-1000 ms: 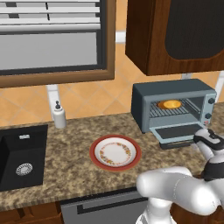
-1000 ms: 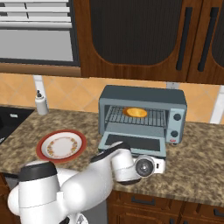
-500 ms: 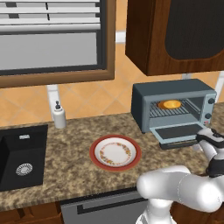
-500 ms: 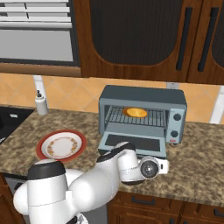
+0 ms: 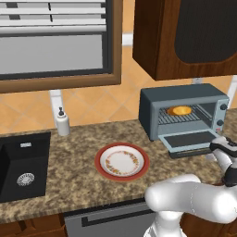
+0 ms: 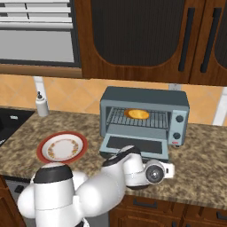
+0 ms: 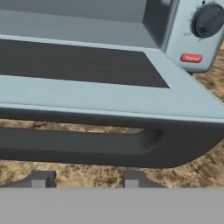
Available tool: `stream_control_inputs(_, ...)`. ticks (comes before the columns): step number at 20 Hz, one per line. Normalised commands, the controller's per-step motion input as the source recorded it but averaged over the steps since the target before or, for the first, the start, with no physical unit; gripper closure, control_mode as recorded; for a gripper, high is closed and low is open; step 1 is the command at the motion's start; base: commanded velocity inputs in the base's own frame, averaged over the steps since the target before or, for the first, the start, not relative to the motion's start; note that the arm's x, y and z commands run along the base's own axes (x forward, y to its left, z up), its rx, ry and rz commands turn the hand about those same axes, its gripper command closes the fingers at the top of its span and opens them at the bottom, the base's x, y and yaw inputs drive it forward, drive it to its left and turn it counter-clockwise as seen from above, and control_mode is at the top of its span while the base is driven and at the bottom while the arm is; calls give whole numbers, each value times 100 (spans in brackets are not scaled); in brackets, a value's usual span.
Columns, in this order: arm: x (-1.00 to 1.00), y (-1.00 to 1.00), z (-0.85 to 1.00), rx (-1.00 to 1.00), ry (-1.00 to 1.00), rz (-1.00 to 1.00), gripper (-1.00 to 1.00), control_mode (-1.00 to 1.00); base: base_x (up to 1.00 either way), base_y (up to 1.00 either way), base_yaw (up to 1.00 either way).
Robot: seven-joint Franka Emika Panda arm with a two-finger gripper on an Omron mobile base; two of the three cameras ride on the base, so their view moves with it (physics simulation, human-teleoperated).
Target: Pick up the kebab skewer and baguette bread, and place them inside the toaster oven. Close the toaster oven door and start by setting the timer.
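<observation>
speckled brown stone makes the table (image 6: 204, 155) under everything we see. nearest us, in the hand view, the gripper (image 7: 85, 180) sits low at the table's front, its two dark fingertips (image 7: 40, 179) apart and just below the bar handle (image 7: 87, 144) of the toaster oven door (image 7: 109, 98). we cannot tell whether the fingertips touch the handle or whether the gripper has hold of it; the tips show a gap between them with the handle running above it.

the door lies folded down and flat, its dark glass pane facing up. in the right base view we see the white arm reaching low in front of that door (image 6: 135, 145), the hand pointing at its right end. beside the door's hinge, on the right face of the toaster oven (image 6: 144, 116), sit a round dark knob (image 7: 209, 19) and a small red label (image 7: 191, 57).

further in, the baguette bread (image 6: 136, 114) lies on the wire rack inside the open oven, toward the back. we cannot make out the kebab skewer.

left of the oven, well apart from it, a red-rimmed plate (image 5: 122, 161) rests on the table. beyond it a white soap bottle (image 5: 62, 123) stands at the tiled wall, with the dark sink (image 5: 21, 166) at the far left.
</observation>
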Motion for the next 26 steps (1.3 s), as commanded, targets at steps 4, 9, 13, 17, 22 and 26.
stream_control_inputs(4, -16, 15, -22, 0, 0, 0, -100, -100, 0, 0, 0)
stream_control_inputs(9, -11, 24, -14, 0, 0, 0, -100, -100, 0, 0, 0)
stream_control_inputs(13, 18, 11, -3, 0, -2, 0, -100, -100, 0, 0, 0)
stream_control_inputs(17, 26, 12, -8, 0, -1, 0, -100, -100, 0, 0, 0)
stream_control_inputs(22, 2, 17, -40, 0, 0, 0, -100, -100, 0, 0, 0)
stream_control_inputs(26, 25, 10, -4, 0, -1, 0, -100, -100, 0, 0, 0)
